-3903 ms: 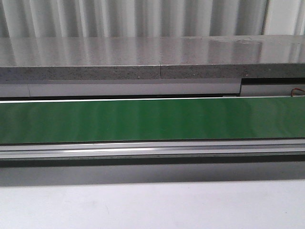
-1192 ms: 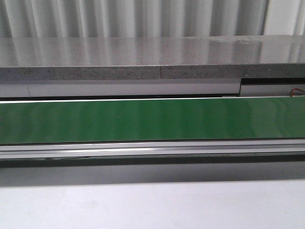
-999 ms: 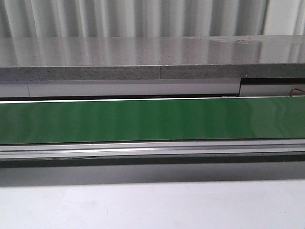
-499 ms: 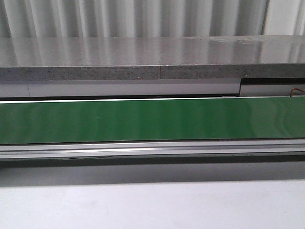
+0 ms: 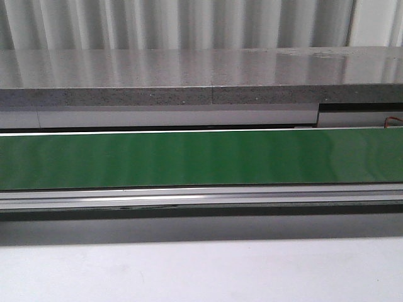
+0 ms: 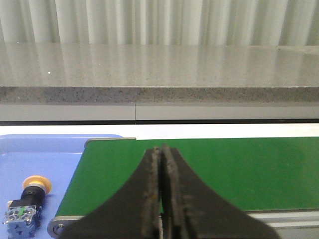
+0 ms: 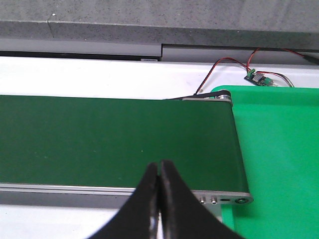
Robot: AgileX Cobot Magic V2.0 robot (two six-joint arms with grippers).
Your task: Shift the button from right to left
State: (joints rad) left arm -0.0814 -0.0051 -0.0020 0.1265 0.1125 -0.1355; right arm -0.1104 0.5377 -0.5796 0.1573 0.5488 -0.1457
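one button on the blue tray, both grippers closed and empty

one button (image 6: 27, 206) is seen, lying on its side on one blue tray (image 6: 60, 159) just beside the end of one green belt (image 6: 224, 169). its long axis runs from the orange-yellow cap, turned toward the grey ledge (image 6: 159, 69), to the blocky base nearer the camera. the left gripper (image 6: 160, 191) is pressed shut on nothing above the belt, the button off to its side and apart. the right gripper (image 7: 158, 199) is likewise shut and empty, beside one green tray (image 7: 279, 149).
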